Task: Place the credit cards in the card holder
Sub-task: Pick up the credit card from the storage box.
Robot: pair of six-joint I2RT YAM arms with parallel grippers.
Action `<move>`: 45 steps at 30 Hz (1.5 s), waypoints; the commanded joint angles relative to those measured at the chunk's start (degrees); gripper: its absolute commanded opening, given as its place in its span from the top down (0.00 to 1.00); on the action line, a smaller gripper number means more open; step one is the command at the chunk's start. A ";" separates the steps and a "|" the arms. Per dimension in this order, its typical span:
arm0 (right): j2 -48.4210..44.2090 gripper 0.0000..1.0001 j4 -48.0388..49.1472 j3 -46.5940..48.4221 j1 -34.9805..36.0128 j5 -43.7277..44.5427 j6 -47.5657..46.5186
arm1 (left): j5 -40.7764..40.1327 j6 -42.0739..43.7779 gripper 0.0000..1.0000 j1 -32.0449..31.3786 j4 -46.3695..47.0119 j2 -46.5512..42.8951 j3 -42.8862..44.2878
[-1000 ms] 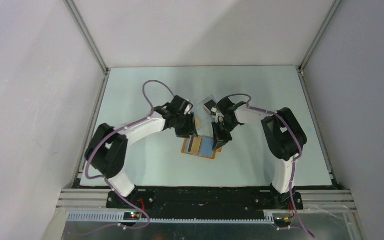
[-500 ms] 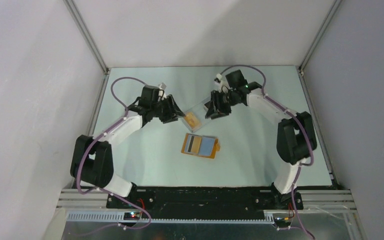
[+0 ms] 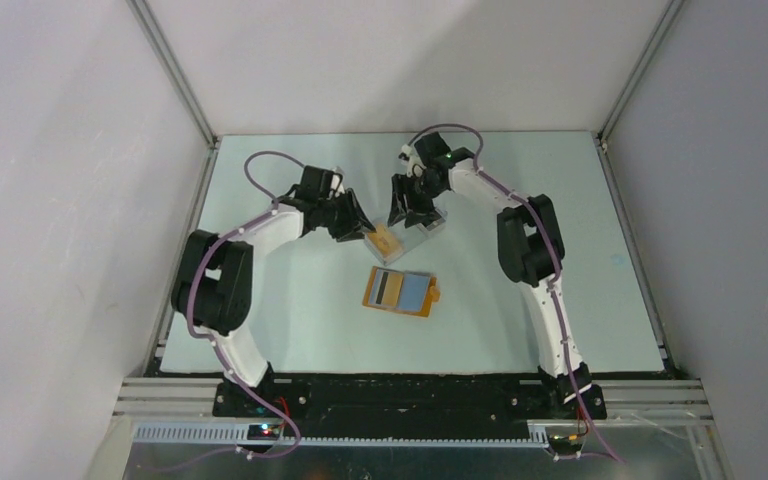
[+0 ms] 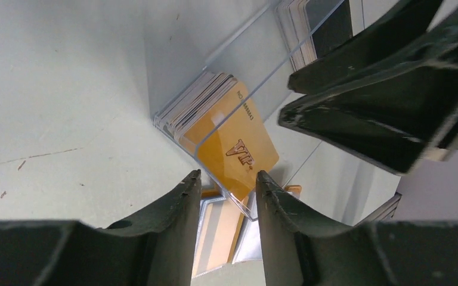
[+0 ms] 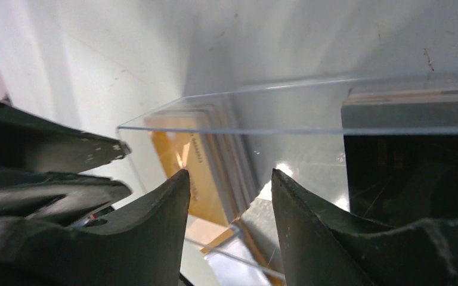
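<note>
The step in hand is judged to be the fetching of a further card from the clear case [image 4: 238, 59]. The case lies about midway between the left and right edges of the counter [image 3: 290, 320], just on the far side of the card holder [image 3: 371, 292]. The card holder is laid open and flat, nearer the near edge than the far one. 2 cards are seen on it side by side, a striped card [image 3: 388, 288] and a light blue card [image 3: 415, 291]; whether they are tucked into slots cannot be told.

The left hand [image 4: 226, 176] is set astride the case's corner at its orange end; whether that corner is clamped cannot be told. The right hand [image 5: 229, 174] is released, its 2 fingers spread before the case with nothing pinched.

The case is hard, glossy, transparent plastic with straight, sharp edges. Inside, a tight stack is topped by an orange card [image 4: 238, 146] lettered "VIP", and a dark stack [image 5: 405, 173] lies beside it. The card holder looks matt and leather-like. The next move is judged to call for 1 thin, slippery card to be parted from its stack while the case is steadied.
</note>
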 commanded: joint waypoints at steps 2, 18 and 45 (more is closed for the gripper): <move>2.28 0.47 -5.29 4.56 1.59 3.88 -3.94 | -0.22 0.90 0.59 0.00 1.46 1.17 2.27; 2.29 0.81 -6.60 4.46 2.62 2.89 -4.12 | -1.58 0.82 0.86 -1.55 0.94 5.02 3.07; -2.80 0.74 -9.16 3.75 5.02 6.19 -3.96 | -2.49 1.42 0.97 -1.99 -0.72 5.82 4.20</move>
